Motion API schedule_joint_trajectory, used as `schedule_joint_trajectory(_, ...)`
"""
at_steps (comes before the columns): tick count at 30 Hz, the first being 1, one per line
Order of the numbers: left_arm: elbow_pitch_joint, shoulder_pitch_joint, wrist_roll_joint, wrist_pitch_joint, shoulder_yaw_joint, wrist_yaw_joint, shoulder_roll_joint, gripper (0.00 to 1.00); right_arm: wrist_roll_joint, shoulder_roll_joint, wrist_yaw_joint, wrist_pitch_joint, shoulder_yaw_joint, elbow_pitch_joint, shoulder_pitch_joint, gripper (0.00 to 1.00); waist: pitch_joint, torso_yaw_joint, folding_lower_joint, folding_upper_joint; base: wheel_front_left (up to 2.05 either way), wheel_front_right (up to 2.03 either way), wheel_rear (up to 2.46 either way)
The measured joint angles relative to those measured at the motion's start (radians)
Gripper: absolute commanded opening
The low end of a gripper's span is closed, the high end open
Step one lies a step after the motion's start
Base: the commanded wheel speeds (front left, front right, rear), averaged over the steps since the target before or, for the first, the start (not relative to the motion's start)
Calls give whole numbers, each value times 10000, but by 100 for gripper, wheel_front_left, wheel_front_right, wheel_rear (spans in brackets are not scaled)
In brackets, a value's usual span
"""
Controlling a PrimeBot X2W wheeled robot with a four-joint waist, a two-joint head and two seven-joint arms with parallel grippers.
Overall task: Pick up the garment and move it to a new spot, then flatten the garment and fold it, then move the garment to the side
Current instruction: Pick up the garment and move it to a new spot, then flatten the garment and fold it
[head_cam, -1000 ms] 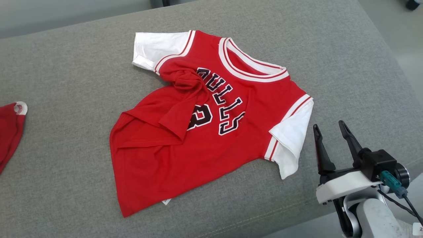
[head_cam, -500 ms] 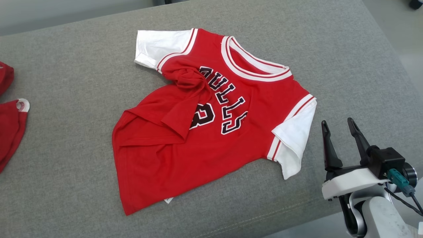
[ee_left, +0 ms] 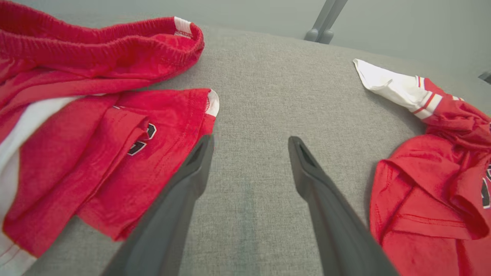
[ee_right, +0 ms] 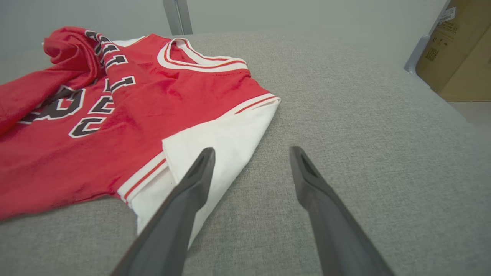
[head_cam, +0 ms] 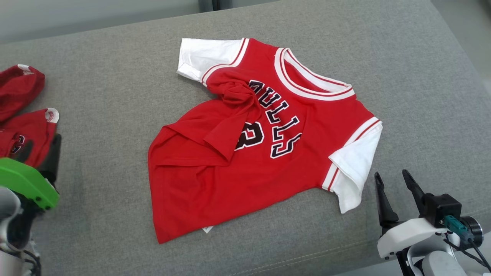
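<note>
A red jersey (head_cam: 261, 142) with white sleeves and black lettering, the garment, lies face up in the middle of the grey padded surface (head_cam: 96, 88), its left side bunched and folded over. In the right wrist view the jersey (ee_right: 126, 99) has its white sleeve just left of my right gripper (ee_right: 252, 149). That right gripper (head_cam: 391, 174) is open and empty at the front right. My left gripper (ee_left: 251, 142) is open over bare grey fabric, with crumpled red shorts (ee_left: 96, 126) to its left and the jersey (ee_left: 429, 184) to its right.
The red shorts (head_cam: 23, 111) sit at the surface's far left edge. The front edge of the surface (head_cam: 307, 257) runs just ahead of both arms. A cardboard box (ee_right: 456, 57) stands off to the right. Metal legs (ee_left: 324, 23) rise behind the surface.
The head camera has swung slightly left, so more of the shorts shows, and my left arm's green part has moved into view. The jersey lies as before and the right gripper stays open.
</note>
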Motion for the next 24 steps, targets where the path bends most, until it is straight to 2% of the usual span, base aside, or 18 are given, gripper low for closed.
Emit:
schedule_joint_trajectory(5, -481, 1152, -151, -368, -297, 167, -886, 100, -15, -36, 75, 0, 67, 422, 42, 100, -75, 193, 0, 0, 0, 0, 0)
schedule_joint_trajectory(10, -901, 1844, -123, -441, -978, 169, -1486, 100, -21, -58, 150, 2, 140, 669, 35, 100, -132, 430, 0, 0, 0, 0, 0)
schedule_joint_trajectory(19, -1430, 2754, -61, -347, -1685, 255, -2057, 100, -372, -146, 412, 0, 487, 815, -607, 100, -193, 738, 0, 0, 0, 0, 0)
schedule_joint_trajectory(24, -1806, 3106, -224, -249, -1889, 290, -2194, 100, -397, -186, 412, 0, 497, 890, -775, 100, -207, 720, 0, 0, 0, 0, 0)
